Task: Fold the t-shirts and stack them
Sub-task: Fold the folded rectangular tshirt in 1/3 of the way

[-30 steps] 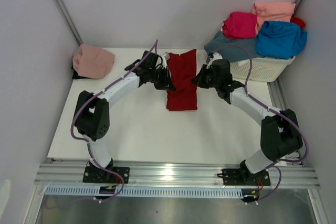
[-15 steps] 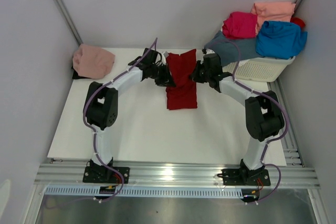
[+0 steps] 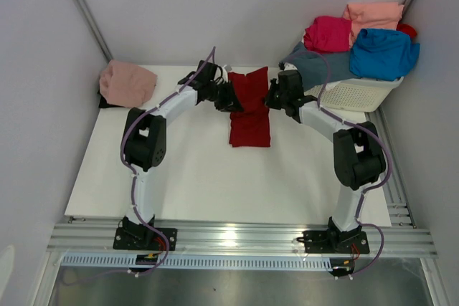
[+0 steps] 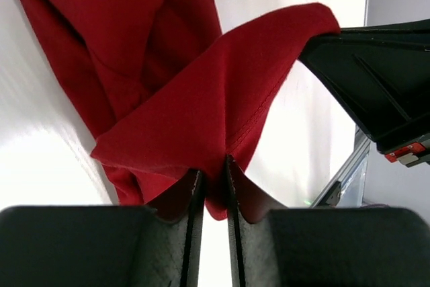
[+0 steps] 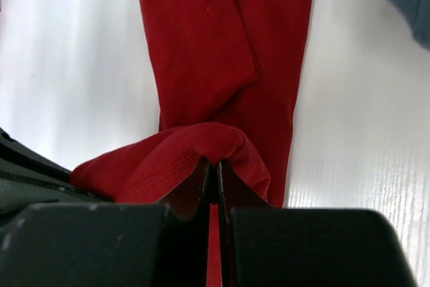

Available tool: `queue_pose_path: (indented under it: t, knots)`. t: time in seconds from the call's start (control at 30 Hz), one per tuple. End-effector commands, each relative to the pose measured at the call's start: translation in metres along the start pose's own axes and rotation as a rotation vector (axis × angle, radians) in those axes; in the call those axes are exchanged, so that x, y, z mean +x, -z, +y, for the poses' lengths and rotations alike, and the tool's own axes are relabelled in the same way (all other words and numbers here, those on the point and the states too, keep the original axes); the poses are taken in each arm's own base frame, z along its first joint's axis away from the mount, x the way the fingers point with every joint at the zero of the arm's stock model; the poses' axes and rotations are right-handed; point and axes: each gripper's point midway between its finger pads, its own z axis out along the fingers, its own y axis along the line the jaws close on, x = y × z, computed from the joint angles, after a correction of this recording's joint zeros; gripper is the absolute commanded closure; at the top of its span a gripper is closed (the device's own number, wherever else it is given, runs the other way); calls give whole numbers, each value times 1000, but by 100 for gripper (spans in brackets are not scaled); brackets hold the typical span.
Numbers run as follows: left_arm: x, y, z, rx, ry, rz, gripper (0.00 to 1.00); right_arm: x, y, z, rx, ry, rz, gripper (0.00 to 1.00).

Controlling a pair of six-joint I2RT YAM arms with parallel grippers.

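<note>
From where I stand, the dark red t-shirt [image 3: 249,112] is soft, matt knit cloth with a fine row of stitching along its hem and no shine on it. The dusty pink t-shirt [image 3: 127,82] and the bright blue t-shirt [image 3: 384,54] look like the same dull, soft cloth. The basket [image 3: 358,94] is white plastic lattice. The counter [image 3: 201,170] is white and smooth, with a faint sheen and a fine grain-like pattern. The left end effector [image 4: 212,166] and right end effector [image 5: 212,166] are hard, matt black plastic. The rail [image 3: 237,238] along the near edge is bare metal that catches the light.
</note>
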Motion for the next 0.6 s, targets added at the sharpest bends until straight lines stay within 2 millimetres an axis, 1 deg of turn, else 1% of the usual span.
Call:
queue_pose_path:
  t: [0.0,0.03,0.07,0.1,0.13,0.17,0.2,0.27,0.3,0.37,0.43,0.47,0.5,0.53,0.57]
  knots:
    - [-19,3,-10,48,15,-23,75,-38,-13,-5,36,11,-99,100]
    - [-19,2,-9,46,21,-20,71,-37,-17,-7,41,10,-92,100]
    - [-22,2,-9,48,20,-26,67,-38,-19,-7,43,11,-92,97]
    - [-24,2,-7,43,21,-30,59,-43,-22,-6,42,8,-96,93]
    - [-24,1,-5,33,23,-33,55,-42,-25,-7,46,5,-94,83]
    - [-26,2,-3,17,26,-38,51,-40,-30,-8,46,2,-88,74]
    - [-28,3,0,7,22,-47,44,-42,-31,-8,46,3,-95,61]
    - [-31,5,0,-4,2,-62,39,-43,-35,-10,52,7,-103,48]
    - [-31,7,3,-21,-3,-70,36,-45,-35,-11,51,18,-109,37]
    - [-32,12,1,-22,-24,-81,32,-50,-31,-9,43,33,-126,31]
    - [-32,16,-1,-23,-32,-92,28,-51,-29,-11,46,49,-127,27]
    - [-33,19,-3,-22,-36,-100,27,-54,-24,-10,49,51,-133,26]
    - [-26,17,1,-25,-26,-91,26,-55,-21,-9,47,52,-134,26]
    - [-26,24,-6,-7,-24,-102,26,-47,-19,-13,55,48,-119,26]
    - [-25,26,-9,7,-23,-109,25,-48,-11,-11,55,47,-124,26]
